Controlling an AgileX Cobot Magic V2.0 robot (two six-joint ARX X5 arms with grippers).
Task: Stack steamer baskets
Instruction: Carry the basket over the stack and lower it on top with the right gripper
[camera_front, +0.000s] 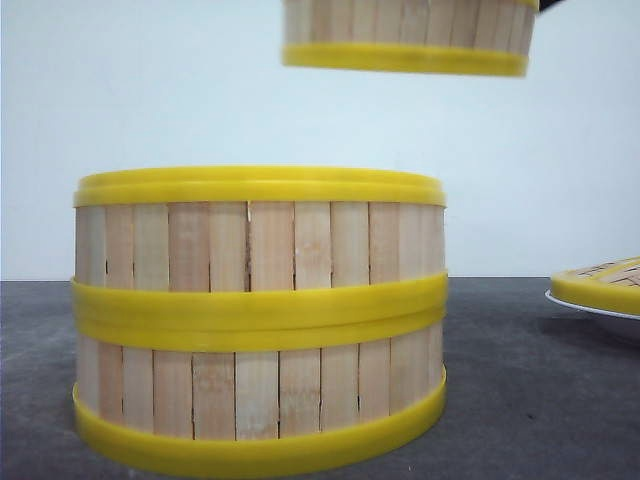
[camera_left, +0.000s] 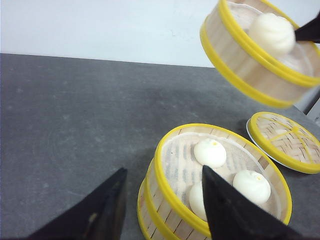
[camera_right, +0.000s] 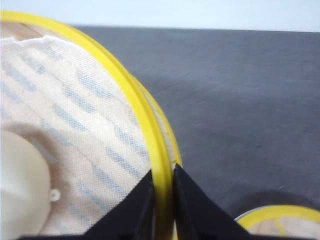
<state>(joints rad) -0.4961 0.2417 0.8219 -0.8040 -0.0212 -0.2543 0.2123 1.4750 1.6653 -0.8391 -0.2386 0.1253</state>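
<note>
Nearest me, two steamer baskets (camera_front: 260, 320) are sitting stacked on the dark counter (camera_front: 530, 400), the upper one holding three white buns (camera_left: 210, 152). My left hand (camera_left: 162, 207) is hovering wide and empty beside them. Above, my right hand (camera_right: 162, 200) is pinching the third basket's (camera_front: 405, 35) rim, holding it in the air. Farther right, a woven lid (camera_front: 600, 285) is resting on a white plate (camera_front: 590, 305).
</note>
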